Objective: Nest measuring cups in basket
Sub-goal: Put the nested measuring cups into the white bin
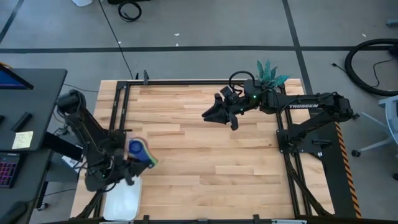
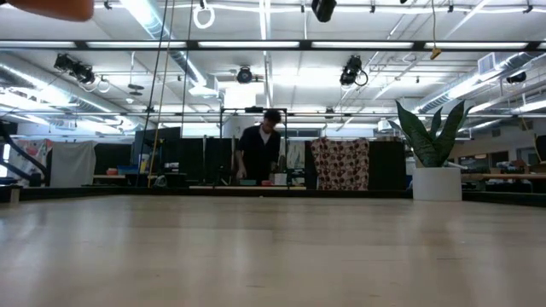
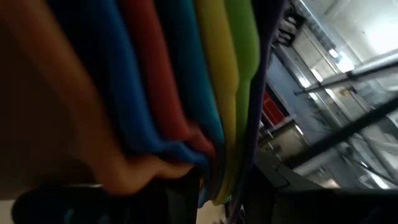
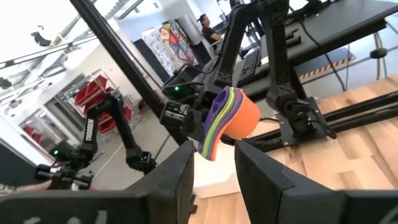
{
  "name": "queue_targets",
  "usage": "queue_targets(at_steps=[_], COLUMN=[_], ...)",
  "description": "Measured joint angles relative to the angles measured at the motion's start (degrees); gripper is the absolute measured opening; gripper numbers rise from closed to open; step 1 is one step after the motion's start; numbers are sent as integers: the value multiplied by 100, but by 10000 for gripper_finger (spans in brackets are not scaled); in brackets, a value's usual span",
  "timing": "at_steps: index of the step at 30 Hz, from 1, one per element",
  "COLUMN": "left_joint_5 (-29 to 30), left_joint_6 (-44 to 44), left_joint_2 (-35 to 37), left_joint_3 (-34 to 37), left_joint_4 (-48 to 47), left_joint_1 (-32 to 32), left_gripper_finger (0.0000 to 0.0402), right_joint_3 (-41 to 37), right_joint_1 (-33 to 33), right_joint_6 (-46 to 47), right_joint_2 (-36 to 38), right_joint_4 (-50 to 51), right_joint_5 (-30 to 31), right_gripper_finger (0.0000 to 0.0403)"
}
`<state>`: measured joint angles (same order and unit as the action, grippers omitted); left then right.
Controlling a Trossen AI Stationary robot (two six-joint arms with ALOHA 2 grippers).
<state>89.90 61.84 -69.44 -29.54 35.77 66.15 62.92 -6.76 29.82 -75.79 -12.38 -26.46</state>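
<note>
The left gripper (image 1: 132, 163) clamps the nested stack of measuring cups (image 4: 225, 121) in the air, not yet over the white basket (image 1: 122, 198). The right gripper (image 1: 214, 114), fingers parted and holding nothing, hangs well away from the basket.

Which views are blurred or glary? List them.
Left wrist view: the cups fill the frame as soft, out-of-focus colour bands. Low view: ceiling lights glare above, the table dull and featureless. High view: even light. Right wrist view: the right claw close and soft, bright window glare behind.
</note>
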Motion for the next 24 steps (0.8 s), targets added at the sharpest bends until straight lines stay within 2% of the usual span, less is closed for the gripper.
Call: queue_targets(at_steps=[5,13,17,20,24], left_joint_5=[-139,-17,-327,-560,-812], left_joint_6=[-104,45,113,473,1697], left_joint_2=[-193,-187,-187,-187,-187], left_joint_3=[-190,-297,-297,-299,-304], left_joint_4=[3,6,-11,-176,-951], left_joint_1=[692,2016,2566,2936,3289], left_gripper_finger=[85,85,85,85,85], right_joint_3=[0,0,0,0,0], right_joint_1=[-1,4,7,31,59], right_joint_6=[1,298,348,390,586], right_joint_2=[0,0,0,0,0], right_joint_4=[1,1,1,1,0], right_joint_5=[-153,-168,-96,171,500], right_gripper_finger=[122,122,122,122,122])
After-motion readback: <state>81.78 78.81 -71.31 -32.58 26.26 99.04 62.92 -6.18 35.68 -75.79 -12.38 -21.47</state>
